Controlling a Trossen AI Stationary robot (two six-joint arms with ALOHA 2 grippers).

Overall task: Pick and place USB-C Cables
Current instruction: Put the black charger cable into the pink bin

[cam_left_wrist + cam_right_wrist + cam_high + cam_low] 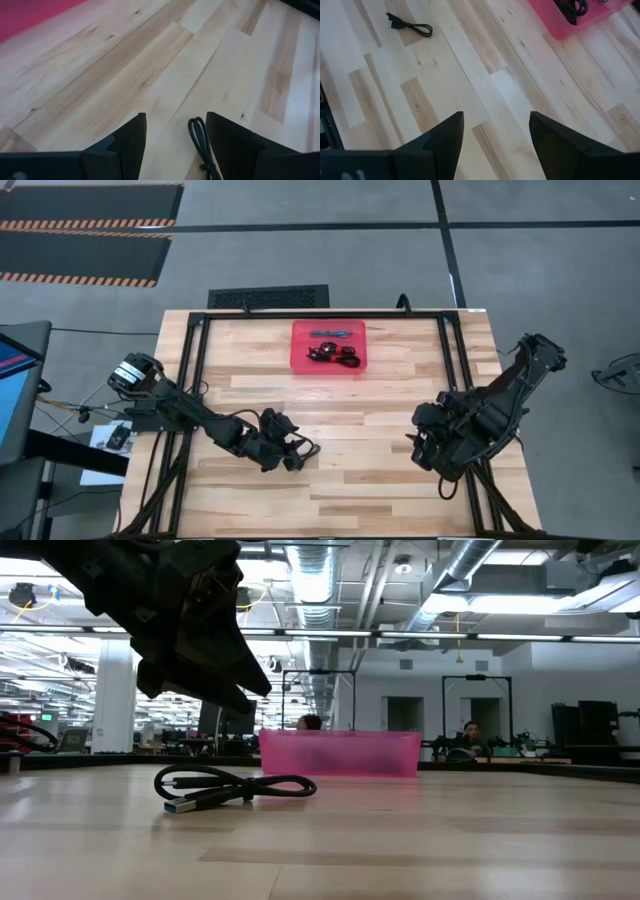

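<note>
One black USB-C cable (235, 787) lies coiled flat on the wooden table, in front of the red tray (340, 752). My left gripper (245, 685) hovers open just above it without touching. In the left wrist view the cable's loop (199, 137) shows between the fingers (175, 145), close to one of them. From the right wrist view the same cable (410, 25) lies far off. The red tray (300, 365) at the table's far middle holds a light blue cable (330, 334) and two black ones (335, 356). My right gripper (420, 442) waits open over the table's right side.
Bare wood lies between the cable and the tray (560, 27). A black frame (195, 380) runs along the table's left, right and far sides. Beyond the table, people sit in the room behind the tray.
</note>
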